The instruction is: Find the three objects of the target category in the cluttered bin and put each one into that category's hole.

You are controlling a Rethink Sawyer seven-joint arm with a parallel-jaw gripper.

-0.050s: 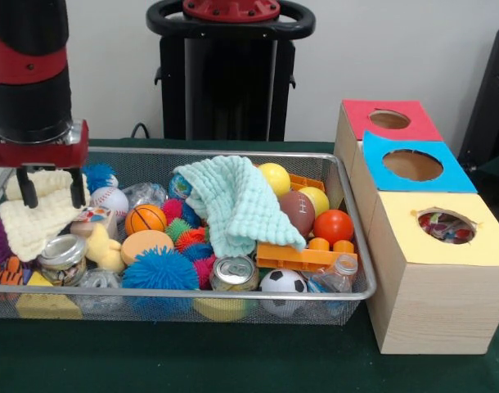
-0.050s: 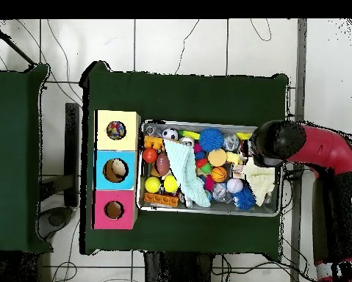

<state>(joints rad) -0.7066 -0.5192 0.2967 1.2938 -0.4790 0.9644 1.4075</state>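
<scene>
You see the gripper (image 1: 51, 190) over one end of the wire bin (image 1: 360, 270), its two black fingers (image 1: 26, 187) set moderately apart, holding nothing. Their tips hover near a cream knitted cloth (image 1: 37, 219). Beside the jaws lie a baseball (image 1: 110, 201) and a basketball (image 1: 145, 219). Farther from them a mint green cloth (image 1: 237, 201) covers the middle. Well apart from the jaws, past the bin's other end, stand three boxes with holes: yellow (image 1: 446, 237), blue (image 1: 413, 164), red (image 1: 388, 119).
</scene>
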